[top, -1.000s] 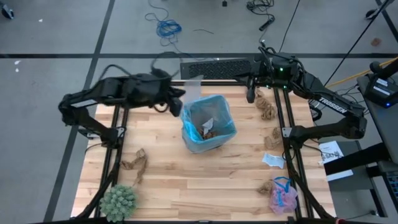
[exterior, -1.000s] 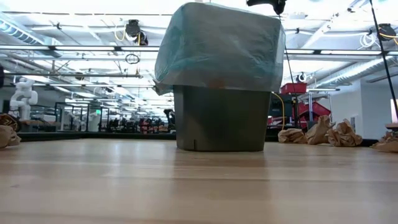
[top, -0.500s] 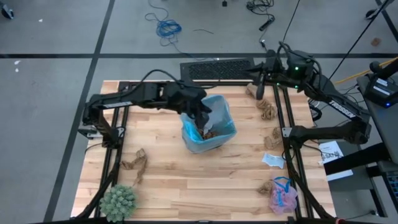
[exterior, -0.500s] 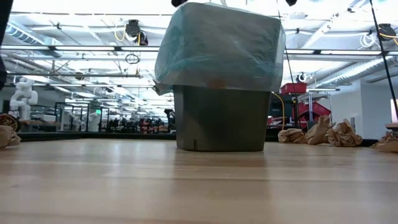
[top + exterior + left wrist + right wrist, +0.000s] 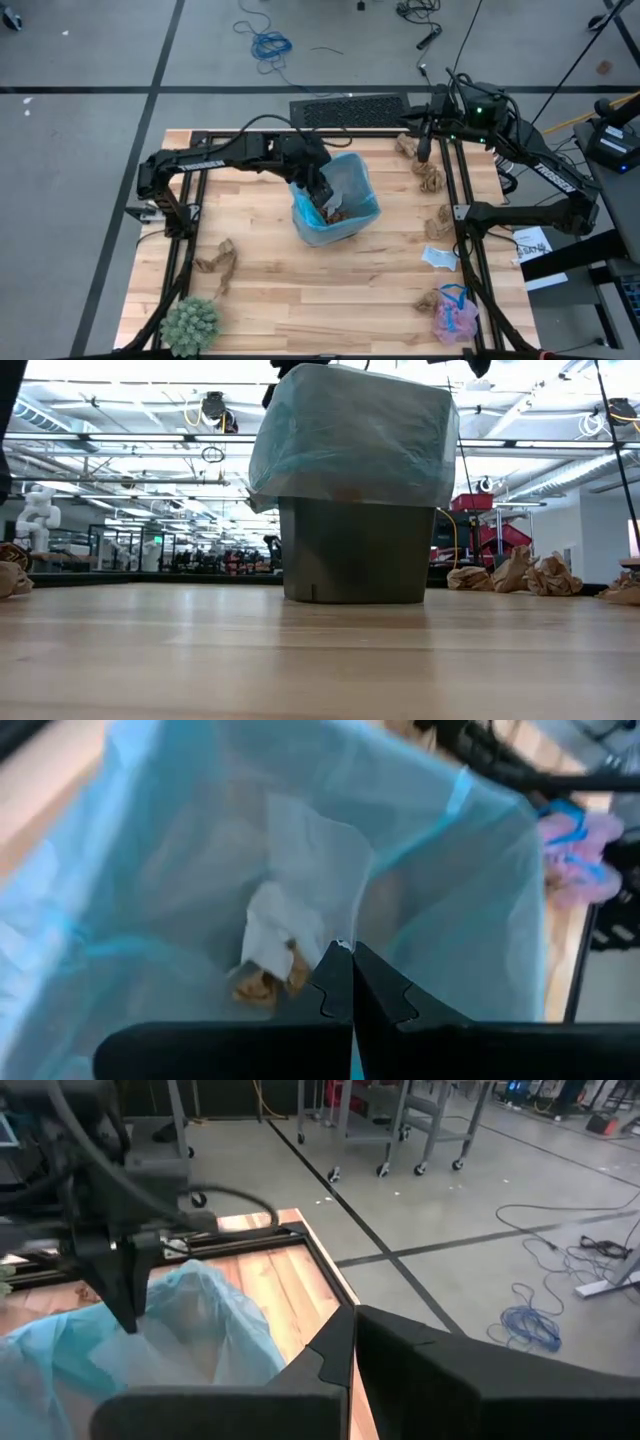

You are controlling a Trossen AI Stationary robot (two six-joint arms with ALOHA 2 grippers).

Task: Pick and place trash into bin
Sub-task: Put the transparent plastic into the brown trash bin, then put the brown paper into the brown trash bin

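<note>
The bin (image 5: 303, 218), dark and lined with a light-blue bag, stands mid-table; it also fills the low view (image 5: 355, 550). My left gripper (image 5: 324, 198) (image 5: 348, 948) reaches down into its mouth, shut on a white paper sheet (image 5: 310, 870). Below it in the bin lie brown wads (image 5: 262, 985) and a smaller white scrap (image 5: 272, 925). My right gripper (image 5: 422, 154) (image 5: 352, 1312) is shut and empty, hovering at the far right corner above brown wads (image 5: 430, 178). A white paper bit (image 5: 440, 257) and the pink mesh puff (image 5: 455, 315) lie near the right edge. My left gripper pinches the white paper sheet by its lower corner (image 5: 338, 938) between the two fingertips, coming from above and slanting down into the bin. The sheet stands up past the fingertips, leaning on the bag's inner wall (image 5: 470, 900).
More brown wads lie at the right edge (image 5: 440, 222), the far right corner (image 5: 405, 145) and the near left (image 5: 218, 262). A green spiky plant (image 5: 190, 325) sits at the near left corner. Dark frame rails run along both sides. A keyboard (image 5: 350, 108) lies beyond the far edge.
My left gripper swung from left of the bin toward the right, carrying the white sheet over the rim, then dropped into the bin's mouth. My right gripper shifted a little toward the table's right edge.
</note>
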